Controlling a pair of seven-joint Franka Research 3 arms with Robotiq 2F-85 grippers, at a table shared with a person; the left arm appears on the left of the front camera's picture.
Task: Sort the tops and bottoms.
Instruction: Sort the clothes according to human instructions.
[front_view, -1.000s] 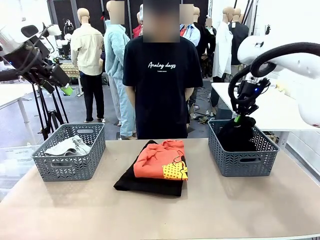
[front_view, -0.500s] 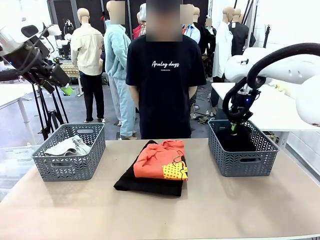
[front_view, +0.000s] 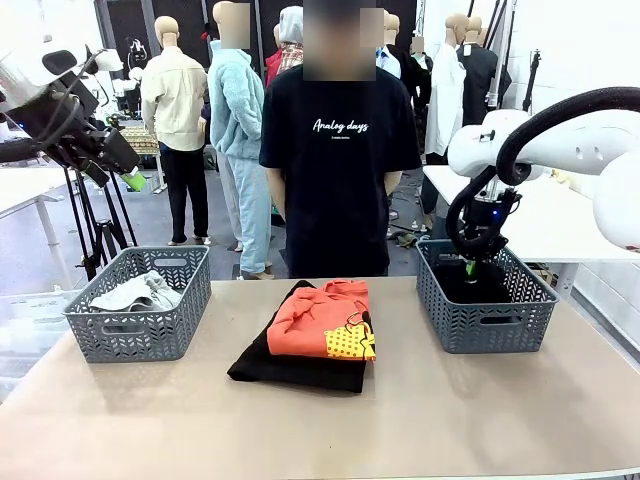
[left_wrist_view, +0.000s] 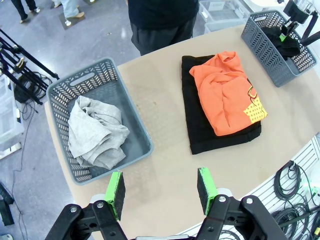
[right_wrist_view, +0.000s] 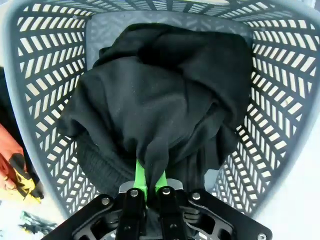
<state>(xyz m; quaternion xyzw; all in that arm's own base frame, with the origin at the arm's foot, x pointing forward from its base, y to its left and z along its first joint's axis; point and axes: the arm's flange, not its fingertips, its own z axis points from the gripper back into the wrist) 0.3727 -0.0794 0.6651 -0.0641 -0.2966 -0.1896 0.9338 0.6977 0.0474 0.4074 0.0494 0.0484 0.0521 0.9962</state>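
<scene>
Half sorted — soft grey-white top (left_wrist_view: 95, 132) basketed, right claw (right_wrist_view: 150, 181) clamped on black cloth bottom (right_wrist_view: 160, 100) inside grey lattice basket (right_wrist_view: 280, 75), left claw (left_wrist_view: 161, 192) apart — bright orange top (left_wrist_view: 227, 92) and folded black bottom (left_wrist_view: 200, 132) unsorted on table (left_wrist_view: 165, 170).

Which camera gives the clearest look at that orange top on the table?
The left wrist view: it looks down on the whole orange top, patch included. The front view shows it foreshortened; the right wrist view, just a sliver.
</scene>
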